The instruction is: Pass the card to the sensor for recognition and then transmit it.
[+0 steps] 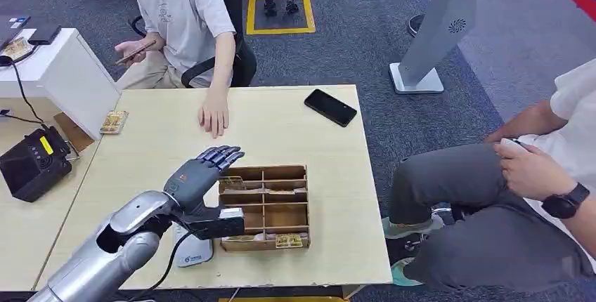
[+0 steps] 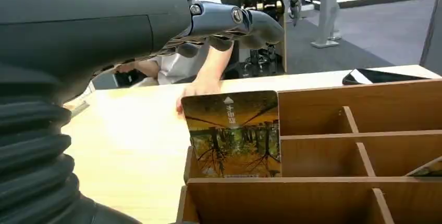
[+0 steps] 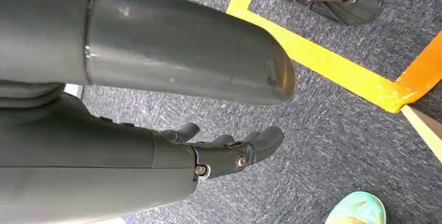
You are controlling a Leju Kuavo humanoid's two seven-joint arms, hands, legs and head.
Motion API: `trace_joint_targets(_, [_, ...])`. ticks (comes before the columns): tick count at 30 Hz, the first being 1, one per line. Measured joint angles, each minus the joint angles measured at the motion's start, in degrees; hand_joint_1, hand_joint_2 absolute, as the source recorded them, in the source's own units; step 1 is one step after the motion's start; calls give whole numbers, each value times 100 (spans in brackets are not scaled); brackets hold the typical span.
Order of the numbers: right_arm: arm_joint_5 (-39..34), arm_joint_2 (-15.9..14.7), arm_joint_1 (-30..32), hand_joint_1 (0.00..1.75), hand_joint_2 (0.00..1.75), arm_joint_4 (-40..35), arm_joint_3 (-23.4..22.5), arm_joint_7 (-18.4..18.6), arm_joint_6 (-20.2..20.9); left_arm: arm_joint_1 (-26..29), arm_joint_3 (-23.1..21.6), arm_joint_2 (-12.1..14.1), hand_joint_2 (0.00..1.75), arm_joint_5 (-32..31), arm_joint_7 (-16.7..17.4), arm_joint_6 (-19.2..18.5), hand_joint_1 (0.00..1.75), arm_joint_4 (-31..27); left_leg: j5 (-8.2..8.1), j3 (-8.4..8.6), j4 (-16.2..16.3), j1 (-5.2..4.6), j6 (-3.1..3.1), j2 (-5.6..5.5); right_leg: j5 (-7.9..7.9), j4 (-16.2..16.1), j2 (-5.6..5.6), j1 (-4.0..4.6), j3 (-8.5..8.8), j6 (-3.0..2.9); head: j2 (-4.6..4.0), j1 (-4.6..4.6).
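Note:
A card (image 2: 234, 133) with a forest picture stands upright in a left compartment in the far half of the wooden divider box (image 2: 359, 104). In the head view the card (image 1: 232, 182) sits at the box's (image 1: 307, 207) left end, just below my fingertips. My left hand (image 1: 204, 175) hovers over that corner with fingers stretched out and holding nothing; its fingers (image 2: 229, 21) hang above the card without touching it. A white sensor pad (image 1: 193, 251) with a cable lies on the table under my left forearm. My right hand (image 3: 208, 156) hangs over the carpet, fingers loosely apart and empty.
Another card (image 1: 289, 241) lies in the box's front row. A small card stack (image 1: 114, 121) and a black phone (image 1: 330, 107) lie on the table. A seated person's hand (image 1: 214, 116) rests on the far edge. Another person sits at the right. A black device (image 1: 31, 165) stands left.

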Motion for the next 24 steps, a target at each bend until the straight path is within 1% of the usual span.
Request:
trace_joint_targets(3, [0,0,-1,0,0,0,7,0,2,-6,0,-2,175,315,-66,-105,0,-2,0,0,0,0,0,0,0,0,0,0,0,0,0,0])
trace_joint_targets(7, [0,0,-2,0,0,0,13,2,26,-6,0,-13,175,1142,-182,-374,0,-26,0,0,0,0,0,0,0,0,0,0,0,0,0,0])
trace_joint_targets(10, [0,0,-4,0,0,0,17,0,44,-8,0,-35,175,1438,-186,-446,0,-92,1,0,0,0,1,0,0,0,0,0,0,0,0,0])
trace_joint_targets(13, [0,0,-7,0,0,0,22,2,44,-11,0,-42,175,1565,-160,-501,0,-129,1,0,0,0,2,0,1,0,0,0,0,-1,0,0])
trace_joint_targets(17, [0,0,-9,0,0,0,24,17,42,-22,0,-39,175,1560,-63,-507,0,-131,2,0,0,0,2,0,2,0,0,0,0,-2,0,0])
trace_joint_targets(24, [0,0,-11,0,0,0,26,20,42,-25,0,-39,175,1554,-57,-507,0,-131,2,0,0,0,2,0,3,0,0,0,0,-3,0,0])
